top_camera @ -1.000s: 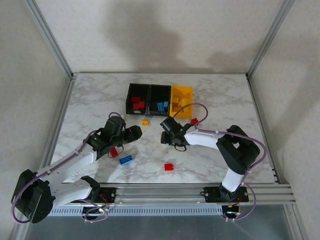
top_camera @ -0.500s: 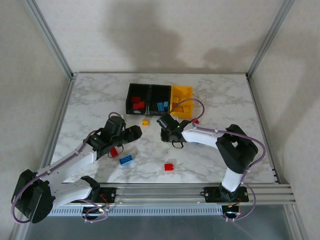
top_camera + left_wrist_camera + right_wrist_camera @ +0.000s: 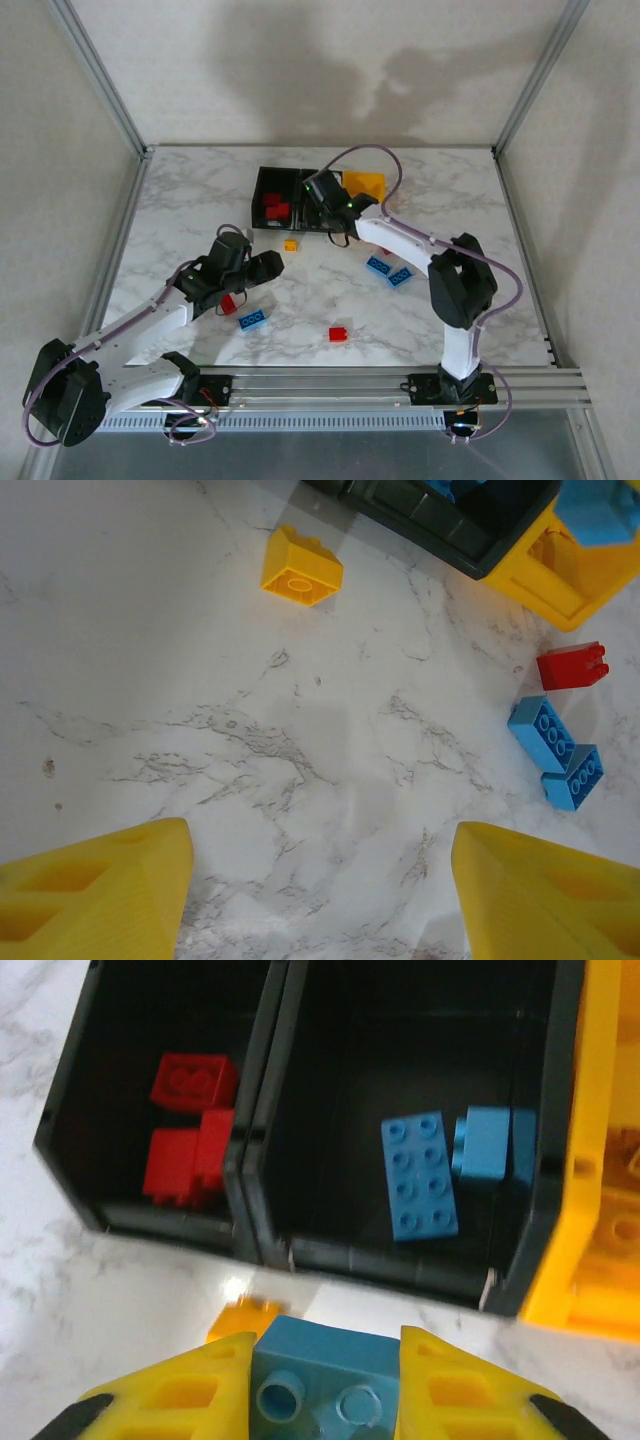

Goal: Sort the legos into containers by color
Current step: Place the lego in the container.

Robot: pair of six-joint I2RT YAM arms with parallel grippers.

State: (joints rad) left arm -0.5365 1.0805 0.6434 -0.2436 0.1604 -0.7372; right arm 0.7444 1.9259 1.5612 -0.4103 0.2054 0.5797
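Blue lego (image 3: 322,1352) inside right gripper (image 3: 326,1378)

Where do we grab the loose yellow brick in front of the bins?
Take the yellow brick across two opposite flat side walls, coming straight down from above. It lies alone on the marble, apart from the black bin behind it, with room either side. Its visible face shows a ring, not studs, so it is probably tipped.

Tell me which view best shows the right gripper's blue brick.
Right wrist: the blue brick fills the foreground, clamped between the yellow fingers. Top external has the right gripper covering it; left wrist gives a blurred blue patch, possibly it.
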